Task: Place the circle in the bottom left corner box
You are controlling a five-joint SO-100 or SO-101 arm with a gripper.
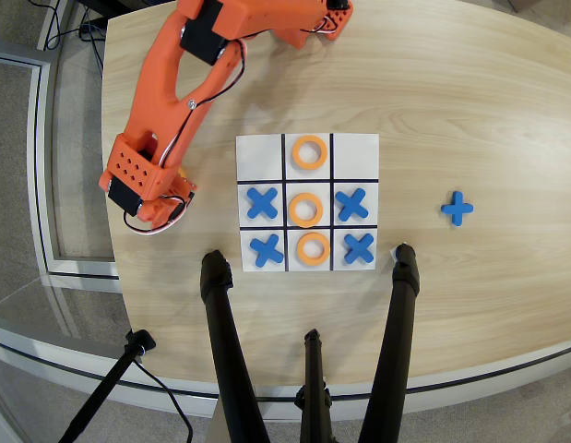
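Overhead count: four orange rings, five blue crosses. Rings fill the board's [354, 148] middle column: 12 o'clock [309, 152], centre [305, 209], 6 o'clock [313, 249]. Four crosses sit in cells; bottom left cell holds a cross [266, 250]. Fifth cross [457, 209] on desk [451, 92], 3 o'clock. Gripper [165, 210] at 9 o'clock; grip state unclear.

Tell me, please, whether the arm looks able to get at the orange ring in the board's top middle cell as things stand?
Probably yes. The gripper hovers over the table left of the board, and the ring lies flat and uncovered, with empty cells on both sides. Nothing stands between them.
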